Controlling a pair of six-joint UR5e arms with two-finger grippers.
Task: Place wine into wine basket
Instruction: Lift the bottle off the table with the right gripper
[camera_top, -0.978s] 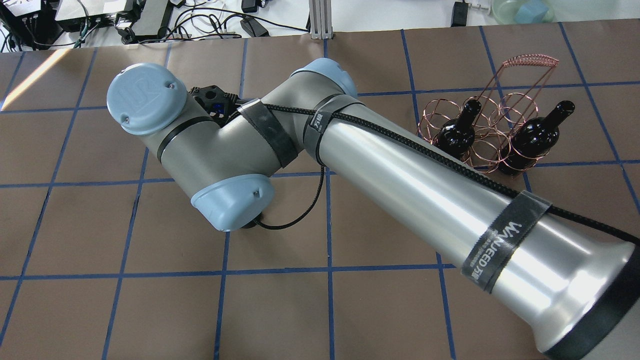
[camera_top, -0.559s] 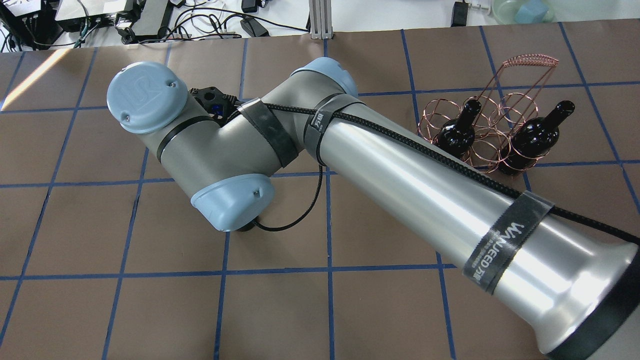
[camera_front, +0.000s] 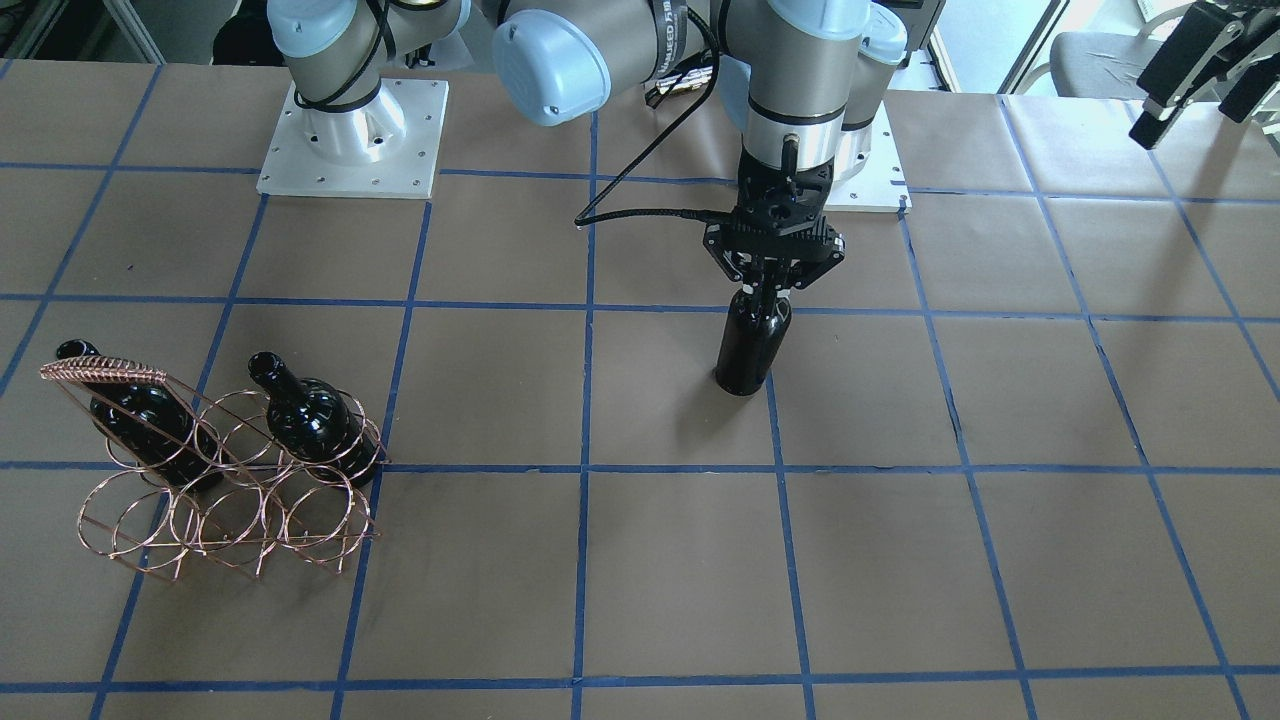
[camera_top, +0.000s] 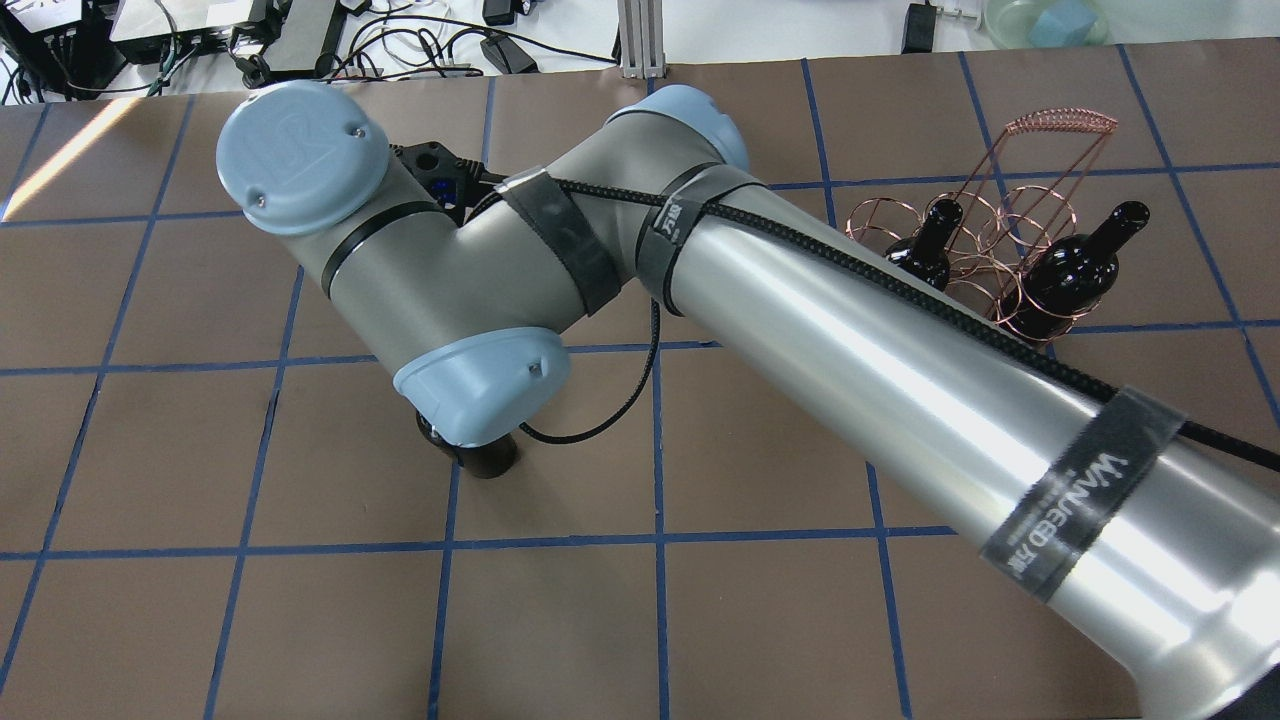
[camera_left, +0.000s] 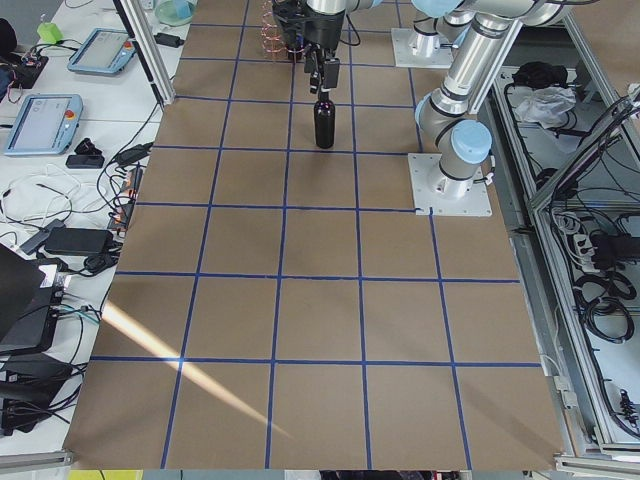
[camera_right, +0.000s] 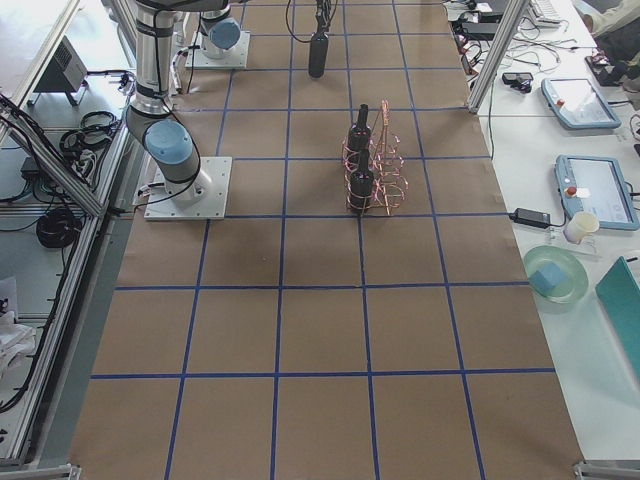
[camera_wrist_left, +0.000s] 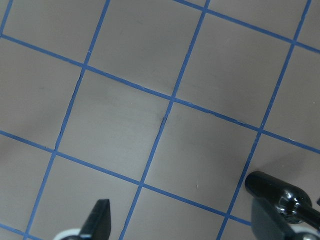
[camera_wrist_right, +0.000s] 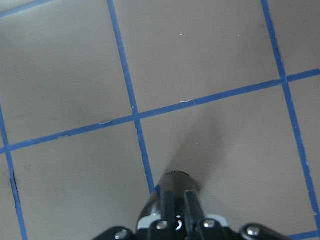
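The wine bottle (camera_front: 752, 345) is dark, glossy and upright near the middle of the table. My right gripper (camera_front: 765, 292) is shut on its neck from above, and the right wrist view (camera_wrist_right: 176, 200) shows the fingers pinched on the neck. In the overhead view only the bottle's base (camera_top: 488, 458) shows under the wrist. I cannot tell whether the base touches the table. The copper wire wine basket (camera_front: 230, 500) stands far off with two other bottles (camera_front: 140, 420) (camera_front: 310, 415) in its back row. My left gripper (camera_front: 1195, 95) is open, empty and raised high at the table's side.
The two white arm base plates (camera_front: 350, 150) sit at the robot's edge of the table. Blue tape lines grid the brown table (camera_front: 680, 560). The right arm's forearm (camera_top: 900, 380) spans the overhead view and hides part of the basket (camera_top: 1000, 270). Cables and tablets lie on the side benches.
The right arm has risen toward the overhead camera and shifted slightly. The bottle's base now shows below the wrist. The basket and its two bottles have not moved.
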